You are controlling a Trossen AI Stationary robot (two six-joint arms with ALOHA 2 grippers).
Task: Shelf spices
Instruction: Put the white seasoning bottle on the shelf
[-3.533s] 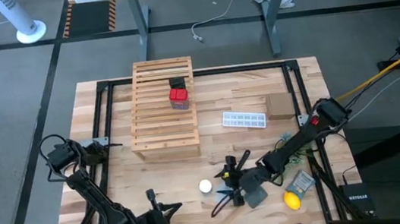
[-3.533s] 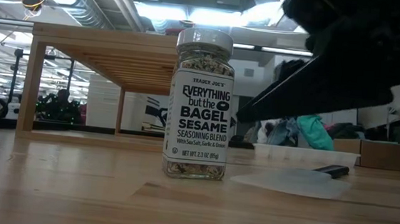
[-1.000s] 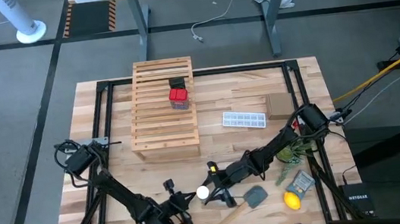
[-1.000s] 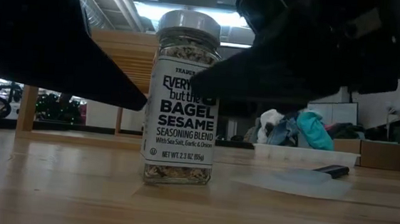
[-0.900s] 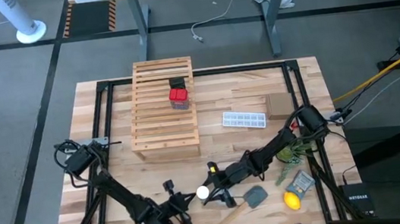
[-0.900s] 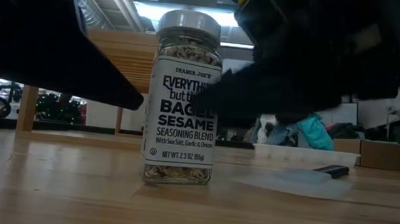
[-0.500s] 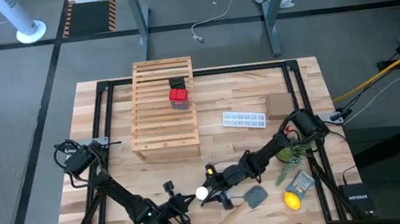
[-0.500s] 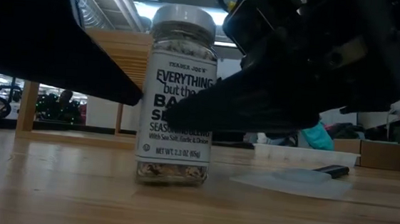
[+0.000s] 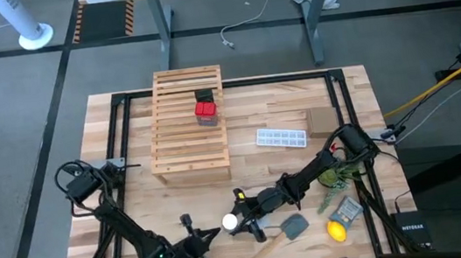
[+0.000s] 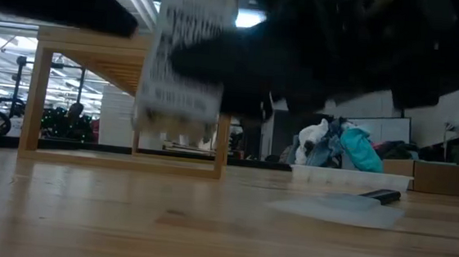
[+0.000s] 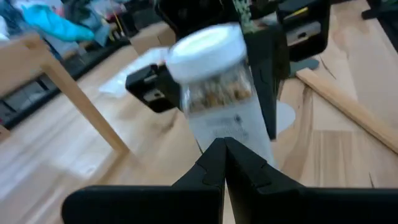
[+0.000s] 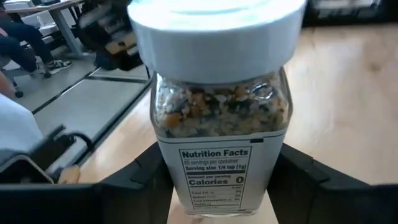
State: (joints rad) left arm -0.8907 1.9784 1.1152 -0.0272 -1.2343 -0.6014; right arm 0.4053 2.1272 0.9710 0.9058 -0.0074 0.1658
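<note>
Right gripper is clamped around the clear glass spice jar with the white round lid, one dark finger on either side of its body — and the low view shows the jar lifted clear of the wooden table, tilted and blurred. It hangs over the table's near half, well apart from the light wooden slatted shelf. On that shelf the red boxy spice container sits just beside the black one. Left gripper waits nearby — its fingers pressed together, empty.
</note>
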